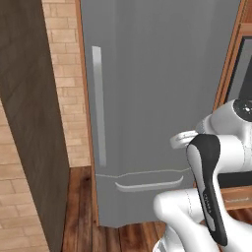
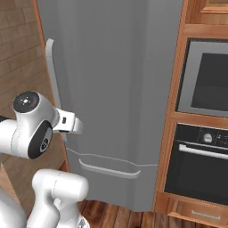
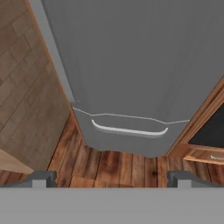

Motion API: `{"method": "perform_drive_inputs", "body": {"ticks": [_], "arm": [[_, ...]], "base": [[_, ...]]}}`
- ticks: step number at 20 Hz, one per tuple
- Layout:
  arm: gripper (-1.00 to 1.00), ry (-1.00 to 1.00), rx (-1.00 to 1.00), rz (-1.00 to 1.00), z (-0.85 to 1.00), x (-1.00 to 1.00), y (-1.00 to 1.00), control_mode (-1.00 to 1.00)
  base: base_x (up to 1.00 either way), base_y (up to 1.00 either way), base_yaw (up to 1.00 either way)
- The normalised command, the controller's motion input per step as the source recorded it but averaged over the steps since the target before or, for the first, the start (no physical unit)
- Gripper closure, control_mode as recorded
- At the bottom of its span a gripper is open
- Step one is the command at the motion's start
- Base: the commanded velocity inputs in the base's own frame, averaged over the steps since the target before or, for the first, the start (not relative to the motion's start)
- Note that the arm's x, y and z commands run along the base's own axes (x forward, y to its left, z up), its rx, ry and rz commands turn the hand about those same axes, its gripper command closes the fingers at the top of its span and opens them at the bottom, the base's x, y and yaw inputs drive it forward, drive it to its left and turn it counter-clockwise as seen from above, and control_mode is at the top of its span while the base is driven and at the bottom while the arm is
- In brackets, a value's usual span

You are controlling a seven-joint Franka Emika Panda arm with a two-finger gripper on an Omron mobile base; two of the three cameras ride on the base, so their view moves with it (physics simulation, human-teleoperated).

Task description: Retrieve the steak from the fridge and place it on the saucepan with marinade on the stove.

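Observation:
The tall grey fridge (image 1: 157, 98) (image 2: 116, 89) (image 3: 131, 57) stands straight ahead with its door closed. A long pale vertical handle (image 1: 98, 108) (image 2: 52, 75) runs down its left side, and a curved drawer handle (image 1: 147, 185) (image 3: 129, 130) sits low on the front. My gripper (image 3: 113, 178) is open, its fingertips (image 3: 41, 177) wide apart with nothing between them. It hangs a short way in front of the fridge's lower part and touches nothing. The steak is hidden behind the closed door. The saucepan, marinade and stove are out of view.
A brick wall (image 1: 64, 74) and a dark wood panel (image 1: 29, 123) stand left of the fridge. To its right, a wooden cabinet holds a built-in microwave (image 2: 207, 80) above a black oven (image 2: 202, 164). Wooden floor (image 3: 118, 166) lies below.

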Motion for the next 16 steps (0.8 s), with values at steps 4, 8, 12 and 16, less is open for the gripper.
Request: {"method": "perform_drive_inputs", "body": {"ticks": [4, 8, 12, 16], "arm": [[-1.00, 0.00, 0.00, 0.00, 0.00, 0.00, 0.00, 1.00], [-1.00, 0.00, 0.00, 0.00, 0.00, 0.00, 0.00, 1.00], [-1.00, 0.00, 0.00, 0.00, 0.00, 0.00, 0.00, 1.00], [-1.00, 0.00, 0.00, 0.00, 0.00, 0.00, 0.00, 1.00]], "base": [[0.10, 0.17, -0.11], [0.00, 0.15, -0.06], [-0.29, 0.25, 0.00], [-0.36, 0.46, 0.00]]}}
